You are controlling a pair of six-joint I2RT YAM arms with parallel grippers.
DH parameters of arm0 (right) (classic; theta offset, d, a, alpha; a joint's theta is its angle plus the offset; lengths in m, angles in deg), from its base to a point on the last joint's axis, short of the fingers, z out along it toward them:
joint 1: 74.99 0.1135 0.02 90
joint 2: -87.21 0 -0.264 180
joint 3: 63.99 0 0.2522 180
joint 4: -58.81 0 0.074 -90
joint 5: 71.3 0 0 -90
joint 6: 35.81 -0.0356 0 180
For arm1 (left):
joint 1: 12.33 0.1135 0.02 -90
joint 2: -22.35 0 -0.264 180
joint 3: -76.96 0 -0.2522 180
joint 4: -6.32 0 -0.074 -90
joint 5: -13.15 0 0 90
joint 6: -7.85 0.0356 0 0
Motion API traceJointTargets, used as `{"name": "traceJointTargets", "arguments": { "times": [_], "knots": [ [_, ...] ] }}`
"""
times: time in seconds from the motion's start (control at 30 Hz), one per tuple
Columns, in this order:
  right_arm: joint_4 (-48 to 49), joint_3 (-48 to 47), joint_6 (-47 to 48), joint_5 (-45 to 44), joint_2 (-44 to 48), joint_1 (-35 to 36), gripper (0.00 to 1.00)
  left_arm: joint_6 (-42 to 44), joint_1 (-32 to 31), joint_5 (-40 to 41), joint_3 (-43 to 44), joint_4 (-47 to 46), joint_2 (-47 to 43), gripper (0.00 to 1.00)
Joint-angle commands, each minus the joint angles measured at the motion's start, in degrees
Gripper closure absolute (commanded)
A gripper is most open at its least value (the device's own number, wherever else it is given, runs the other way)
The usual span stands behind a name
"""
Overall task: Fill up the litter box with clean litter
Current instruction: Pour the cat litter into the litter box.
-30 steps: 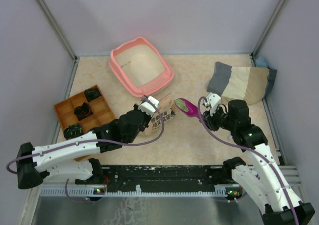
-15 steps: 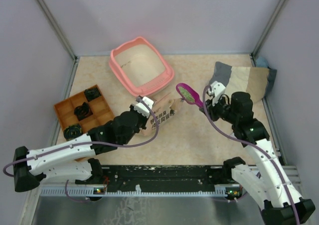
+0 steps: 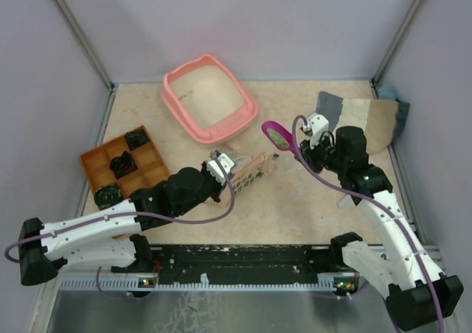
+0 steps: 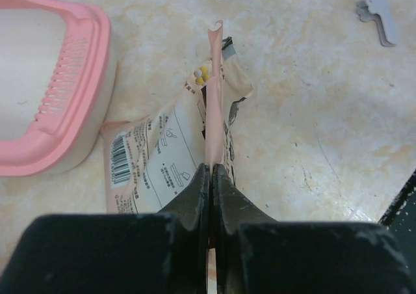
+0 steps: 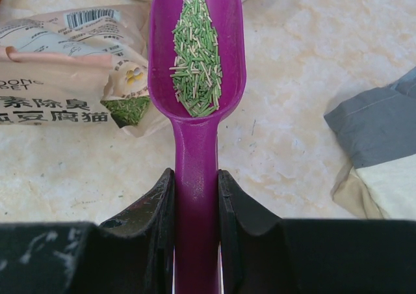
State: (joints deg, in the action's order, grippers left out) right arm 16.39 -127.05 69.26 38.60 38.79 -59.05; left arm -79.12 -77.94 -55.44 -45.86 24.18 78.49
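**Jaws, right:** the right gripper [image 5: 195, 191] is closed partway on the handle of the magenta scoop [image 5: 229, 60], gripping it from both sides.
**Jaws, left:** the left gripper [image 4: 209, 172] is pinched fully together on the pink edge of the beige paper bag [image 4: 156, 157].
**Clean litter** [image 5: 196, 56]**:** a small green heap in the scoop bowl, held level in the air just off the near right corner of the litter box [image 3: 177, 101].
**Litter box:** far left-centre of the table [image 3: 295, 200]; no green shows inside.
**Step in hand, as I judge it:** carry the load over the rim. Keep the bowl flat and tip only once it is well inside the raised edge.
**Room:** bare table lies between scoop and box. The bag and left arm are near on the near side. The folded cloth [image 3: 361, 127] is behind the right arm, and the orange tray [image 3: 92, 160] is well apart.
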Motion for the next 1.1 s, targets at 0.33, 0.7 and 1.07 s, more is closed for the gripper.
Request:
{"name": "traceJointTargets", "arguments": {
  "times": [0.33, 0.7, 1.07],
  "knots": [
    [3.6, -3.8, 1.4, 0.1, -4.0, -0.4, 1.0, -2.9, 0.6, -4.9, 1.0, -2.7, -1.9, 0.54],
    [4.0, -13.1, 3.7, -6.0, -15.2, 5.7, 1.0, -4.6, 0.6, 0.0, -0.5, 3.2, -11.1, 0.0],
    [2.4, -27.9, 10.8, -15.3, -33.5, 11.5, 1.0, -6.2, 0.6, 0.7, -0.2, 15.0, -20.9, 0.0]
  ]
}}
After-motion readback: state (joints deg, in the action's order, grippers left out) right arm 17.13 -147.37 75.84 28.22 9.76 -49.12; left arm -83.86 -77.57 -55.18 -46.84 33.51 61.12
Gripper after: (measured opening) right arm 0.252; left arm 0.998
